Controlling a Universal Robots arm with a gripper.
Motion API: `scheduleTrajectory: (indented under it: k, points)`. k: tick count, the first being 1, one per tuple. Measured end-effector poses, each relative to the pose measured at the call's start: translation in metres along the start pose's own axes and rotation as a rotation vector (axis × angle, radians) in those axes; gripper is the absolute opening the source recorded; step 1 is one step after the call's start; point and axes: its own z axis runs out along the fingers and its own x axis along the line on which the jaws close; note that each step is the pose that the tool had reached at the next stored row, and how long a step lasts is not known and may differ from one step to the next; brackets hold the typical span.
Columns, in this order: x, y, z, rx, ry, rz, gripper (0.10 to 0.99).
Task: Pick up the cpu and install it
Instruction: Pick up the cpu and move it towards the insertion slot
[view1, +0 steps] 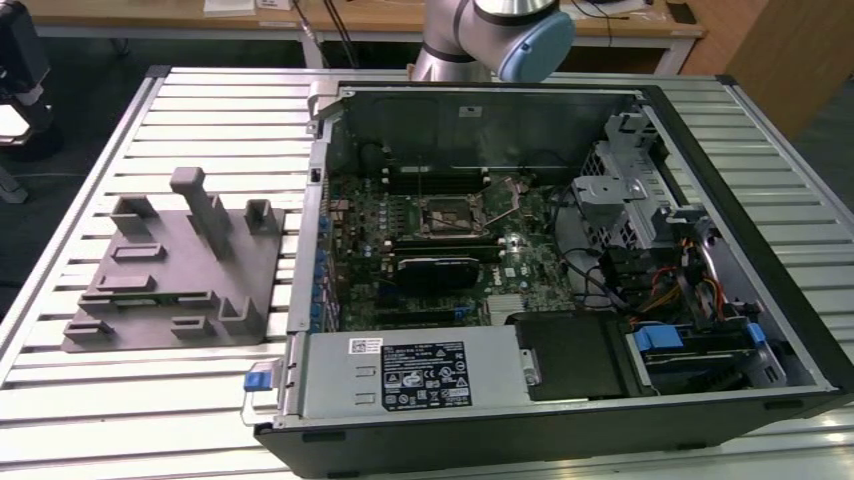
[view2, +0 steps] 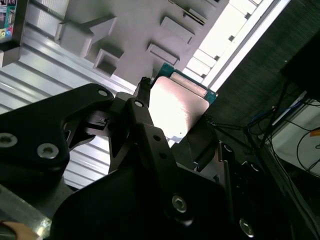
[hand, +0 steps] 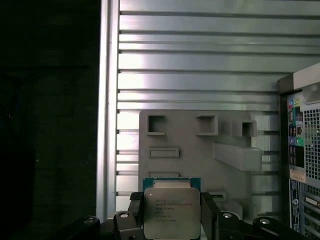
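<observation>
The cpu (hand: 171, 211), a thin square chip with a silvery top plate and a green edge, sits between two black fingers (hand: 134, 216) of my gripper (hand: 171, 222), which is shut on it. It hangs well above the grey plastic fixture (hand: 190, 135). In the second wrist view the cpu (view2: 181, 100) shows its bright metal face, clamped in the gripper (view2: 172, 122) over the fixture (view2: 135, 25). In the exterior view the open computer case (view1: 694, 150) lies on the table, with the bare motherboard socket (view1: 454, 212) near its middle.
The arm (view1: 497, 30) rises behind the case at the table's far edge. The grey fixture (view1: 174, 270) with upright posts stands on the slatted metal table (view1: 200, 110) at the exterior view's left. A power supply (view1: 407, 375) and cable bundles (view1: 667, 290) fill the case's near and right parts.
</observation>
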Motion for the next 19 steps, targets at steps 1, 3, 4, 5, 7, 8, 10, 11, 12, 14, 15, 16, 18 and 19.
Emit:
scheduleTrajectory:
  k: [1,3,4,5,7,8,10,11,12,14,15,16,18,19]
  points:
    - [0.0,0.0001,-0.0017,0.0,-0.0001,0.0,0.541]
    - [-0.0001,0.0003,-0.0053,0.0,-0.0001,0.0,0.541]
    - [-0.0001,0.0004,-0.0069,0.0,0.0,0.0,0.541]
    - [-0.0002,0.0006,-0.0086,0.0,-0.0001,0.0,0.541]
    - [-0.0002,0.0007,-0.0117,0.0,0.0,0.0,0.541]
    - [-0.0003,0.0008,-0.0134,0.0,0.0,0.0,0.541]
    - [-0.0003,0.0009,-0.0152,0.0,-0.0001,0.0,0.541]
    - [-0.0003,0.0009,-0.0151,0.0,-0.0002,0.0,0.541]
    - [-0.0003,0.0009,-0.0152,0.0,-0.0002,0.0,0.541]
    - [-0.0004,0.0009,-0.0153,0.0,-0.0001,0.0,0.541]
    - [-0.0004,0.0009,-0.0153,0.0,0.0,0.0,0.541]
    - [-0.0006,0.001,-0.0154,0.0,0.0001,0.0,0.541]
    - [-0.0022,0.001,-0.0153,0.0,0.0001,0.0,0.541]
    - [-0.0033,0.001,-0.0152,0.0,0.0,0.0,0.541]
